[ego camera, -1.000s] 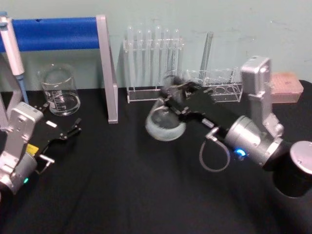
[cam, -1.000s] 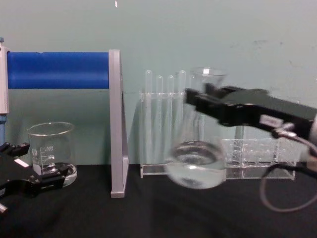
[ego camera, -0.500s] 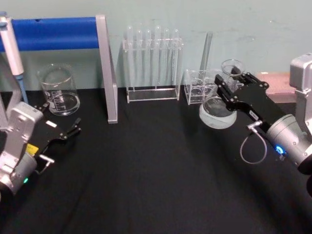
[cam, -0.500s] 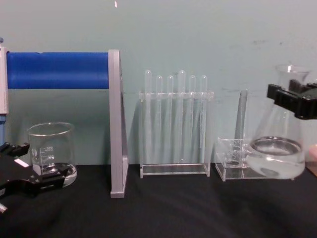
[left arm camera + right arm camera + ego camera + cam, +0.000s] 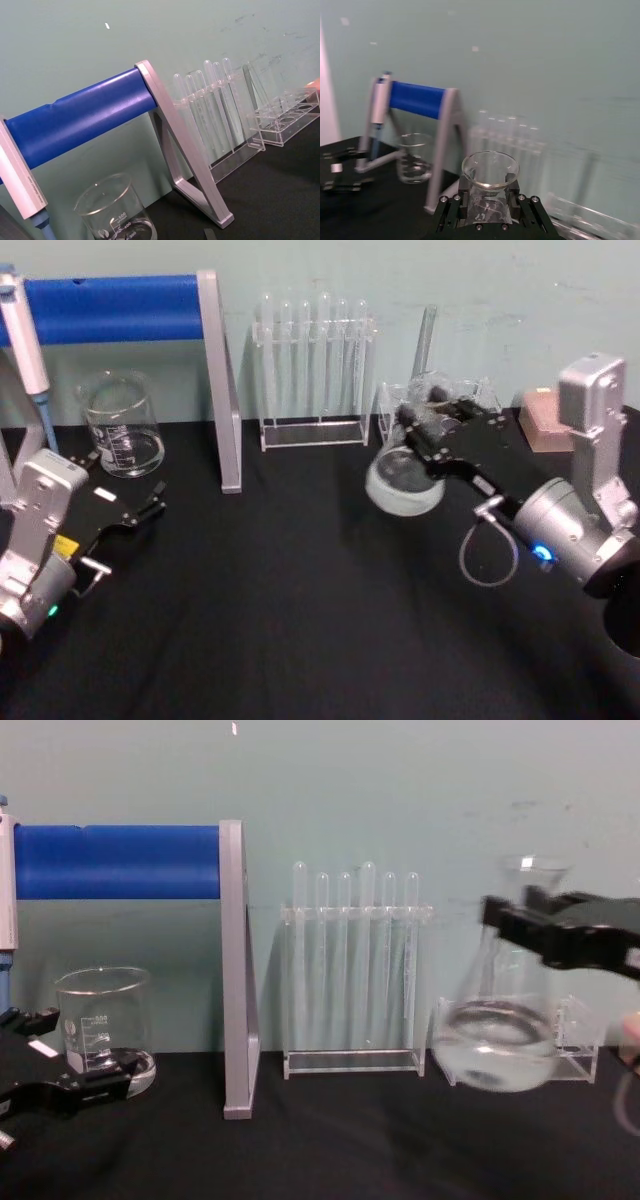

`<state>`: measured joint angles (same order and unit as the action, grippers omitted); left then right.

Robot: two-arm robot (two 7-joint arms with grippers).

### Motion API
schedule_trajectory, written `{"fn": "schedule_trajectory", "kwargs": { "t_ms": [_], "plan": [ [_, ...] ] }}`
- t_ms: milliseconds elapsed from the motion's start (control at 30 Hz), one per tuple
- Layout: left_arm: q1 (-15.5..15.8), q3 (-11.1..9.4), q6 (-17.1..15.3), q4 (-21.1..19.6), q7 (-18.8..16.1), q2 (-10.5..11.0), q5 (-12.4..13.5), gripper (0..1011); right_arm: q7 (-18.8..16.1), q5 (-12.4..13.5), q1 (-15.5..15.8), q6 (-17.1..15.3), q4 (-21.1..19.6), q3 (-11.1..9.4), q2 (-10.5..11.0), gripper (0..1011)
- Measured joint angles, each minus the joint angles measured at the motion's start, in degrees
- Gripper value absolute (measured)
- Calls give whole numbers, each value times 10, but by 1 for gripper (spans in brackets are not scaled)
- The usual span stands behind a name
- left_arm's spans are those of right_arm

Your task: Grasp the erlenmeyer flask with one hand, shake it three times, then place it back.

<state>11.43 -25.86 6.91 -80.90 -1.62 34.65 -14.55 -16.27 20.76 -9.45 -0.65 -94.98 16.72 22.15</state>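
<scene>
The right hand [image 5: 432, 430] grips the flask [image 5: 403, 483] by its neck, seemingly clear of the counter [image 5: 300, 590] so the liquid can slosh, while the left hand [image 5: 150, 502] rests open near the beaker [image 5: 122, 425]

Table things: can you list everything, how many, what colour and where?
clear glass conical erlenmeyer flask: one, clear with liquid inside, before the low rack
clear graduated glass beaker: one, clear, back left
thin glass test tubes: six, clear, upright in a clear rack, back middle
low clear plastic rack: one, clear, back right, with one tall tube
blue bar on a grey frame: one, blue and grey, back left
slim pipette: one, white and blue, far left edge
pinkish-brown box: one, pinkish brown, back right
black table: one, black, under everything
right gripper: one, black, shut on the flask's neck
left gripper: one, black, open, low at left
</scene>
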Motion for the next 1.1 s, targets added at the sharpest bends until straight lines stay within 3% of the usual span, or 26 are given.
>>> {"fn": "schedule_trajectory", "kwargs": {
  "t_ms": [333, 633, 900, 1100],
  "plan": [
    [0, 0, 0, 0, 0, 0, 0, 1001, -92, 7, -45, 4, 33, 67, -24, 449],
    [0, 0, 0, 0, 0, 0, 0, 1001, -136, 19, -78, 10, 57, 113, -36, 449],
    [0, 0, 0, 0, 0, 0, 0, 1001, -132, 25, -88, 13, 67, 122, -37, 449],
    [0, 0, 0, 0, 0, 0, 0, 1001, -103, 27, -81, 14, 64, 104, -31, 449]
  ]
}}
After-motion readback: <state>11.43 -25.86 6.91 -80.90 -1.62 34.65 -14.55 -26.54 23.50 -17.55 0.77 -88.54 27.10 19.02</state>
